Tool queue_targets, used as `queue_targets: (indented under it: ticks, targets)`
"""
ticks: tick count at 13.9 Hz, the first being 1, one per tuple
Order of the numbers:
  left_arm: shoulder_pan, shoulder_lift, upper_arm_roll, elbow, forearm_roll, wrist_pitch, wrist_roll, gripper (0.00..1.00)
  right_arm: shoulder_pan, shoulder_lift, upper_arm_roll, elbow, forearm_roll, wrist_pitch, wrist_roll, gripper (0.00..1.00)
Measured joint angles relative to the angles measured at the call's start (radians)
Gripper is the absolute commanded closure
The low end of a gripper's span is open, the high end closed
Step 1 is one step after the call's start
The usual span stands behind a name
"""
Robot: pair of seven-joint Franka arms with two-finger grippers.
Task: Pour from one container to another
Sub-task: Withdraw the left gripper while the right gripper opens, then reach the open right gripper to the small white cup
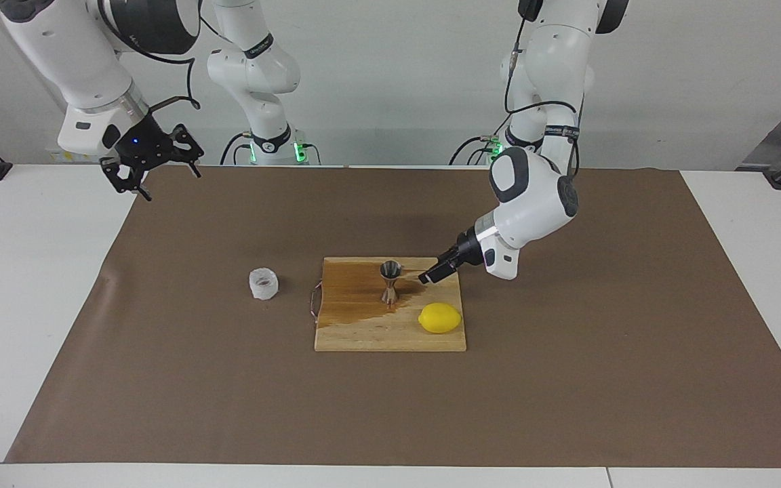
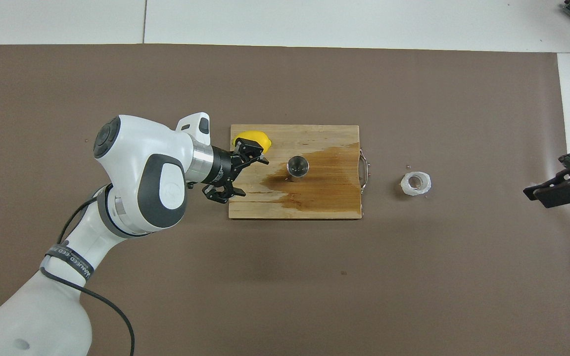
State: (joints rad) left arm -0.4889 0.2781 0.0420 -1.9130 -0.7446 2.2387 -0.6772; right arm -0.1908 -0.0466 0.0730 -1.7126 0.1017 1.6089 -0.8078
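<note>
Jigger: we see the steel jigger standing upright on the cutting board, long axis vertical, open mouth up, narrow waist between two cones; it sits mid-desk on the board's dark wet patch.
Cup: we see the white ribbed cup upright on the brown mat, mouth up, just off the board's handle end, toward the right arm's end of the desk.
Lemon: the lemon lies on the board's corner farthest from the robots, at the left arm's end.
Left end effector: the left end effector hangs released over the board's edge at the left arm's end, fingers spread, apart from the jigger.
Right end effector: the right end effector waits high over the middle of the desk's end on the right arm's side, fingers spread, holding nothing.
Room: we see bare mat all around the board and cup.
</note>
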Motion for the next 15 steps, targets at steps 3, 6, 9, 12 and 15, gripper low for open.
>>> queue_targets:
  ticks: [3, 6, 9, 12, 15]
  targets:
    - [0.011, -0.051, 0.000, 0.023, 0.309, -0.057, 0.006, 0.00, -0.102, 0.002, -0.003, -0.112, 0.164, 0.090, -0.372, 0.00]
    - [0.056, -0.096, 0.002, 0.065, 0.501, -0.179, 0.114, 0.00, -0.156, 0.015, -0.004, -0.219, 0.312, 0.157, -0.677, 0.00]
    - [0.144, -0.145, 0.005, 0.076, 0.537, -0.268, 0.330, 0.00, -0.193, 0.094, -0.005, -0.278, 0.449, 0.220, -0.977, 0.00]
    - [0.225, -0.203, 0.007, 0.076, 0.588, -0.359, 0.521, 0.00, -0.193, 0.187, -0.002, -0.294, 0.599, 0.273, -1.166, 0.00]
    - [0.303, -0.253, 0.008, 0.076, 0.651, -0.396, 0.639, 0.00, -0.172, 0.258, 0.003, -0.308, 0.741, 0.304, -1.295, 0.00]
